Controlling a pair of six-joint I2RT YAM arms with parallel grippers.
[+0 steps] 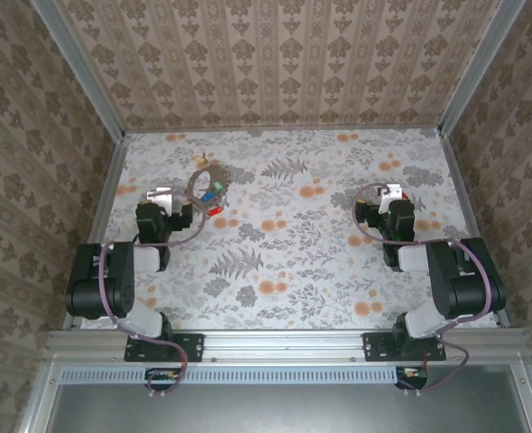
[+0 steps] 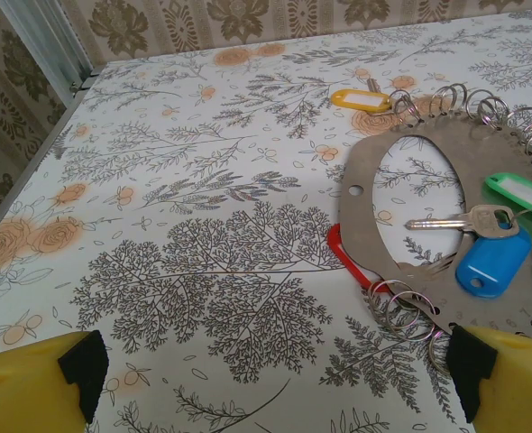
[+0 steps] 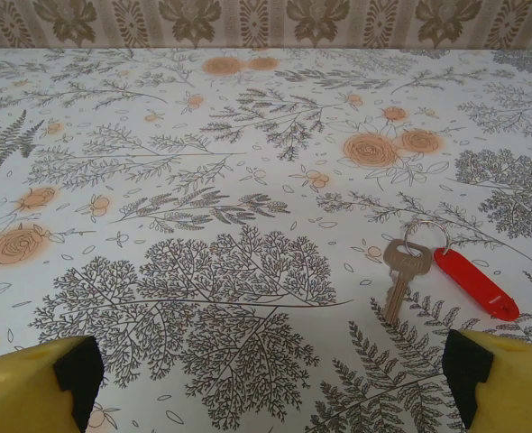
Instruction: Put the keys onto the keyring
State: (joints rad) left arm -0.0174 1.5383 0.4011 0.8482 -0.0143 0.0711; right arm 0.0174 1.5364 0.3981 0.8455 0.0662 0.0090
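So the keyring [image 2: 361,225] is a flat oval metal plate with a bunch of little split rings along its edge. It's lying flat on the flowery table [image 2: 203,180], roughly 10 o'clock from the table's middle in the top view. A few keys are gathered right at it. A silver key [image 2: 455,221] with a blue tag [image 2: 493,262] lies across the opening at about 4 o'clock of the ring. There's a green tag [image 2: 523,191] at 3 o'clock, a red tag [image 2: 338,251] poking out from under the plate at 8 o'clock, and a yellow tag [image 2: 361,97] just off the rim at 11. Honestly can't tell which of those are properly clipped on and which are just lying there. What's clearly left is the loose key [image 3: 401,271] with its own red fob [image 3: 476,281], over on the other side of the table at around 2 to 3 o'clock, well apart from the ring. The left gripper [image 2: 277,370] sits just short of the ring, which is at its 1 o'clock, fingers spread wide with nothing in them. The right gripper [image 3: 273,368] is the same deal, wide open and empty, with the loose key ahead at its 1 o'clock. My read: at least one key to go, and nobody's grabbed anything yet.
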